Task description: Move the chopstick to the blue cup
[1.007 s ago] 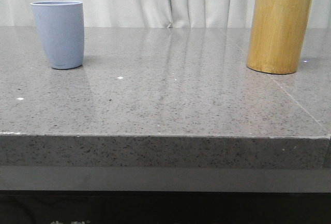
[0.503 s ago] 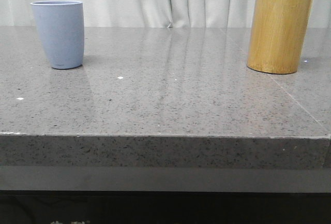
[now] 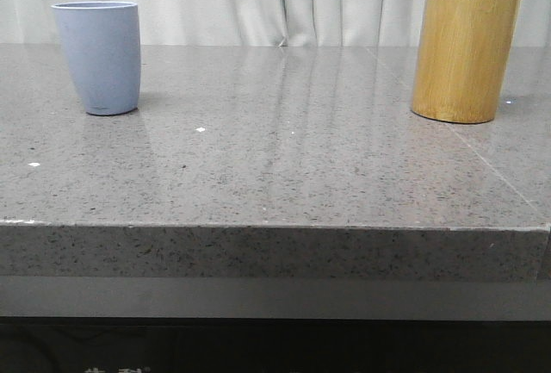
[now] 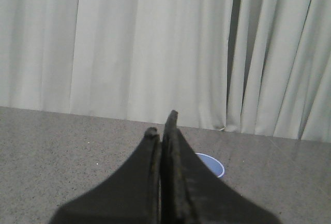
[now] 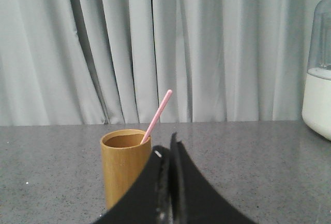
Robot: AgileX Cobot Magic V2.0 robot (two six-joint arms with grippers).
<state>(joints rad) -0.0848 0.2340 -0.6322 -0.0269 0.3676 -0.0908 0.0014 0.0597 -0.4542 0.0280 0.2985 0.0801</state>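
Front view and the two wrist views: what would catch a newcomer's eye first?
A tall yellow-brown bamboo cylinder stands at the right of the grey speckled stone table, a thin pale pink chopstick leaning out of it. Far to the left stands a matte pale blue plastic cup. Each wrist view shows a dark tool, closed.

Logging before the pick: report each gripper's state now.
Left gripper: closed, holding nothing, the blue cup beyond it.
Right gripper: closed, holding nothing; the chopstick stands in the bamboo holder.
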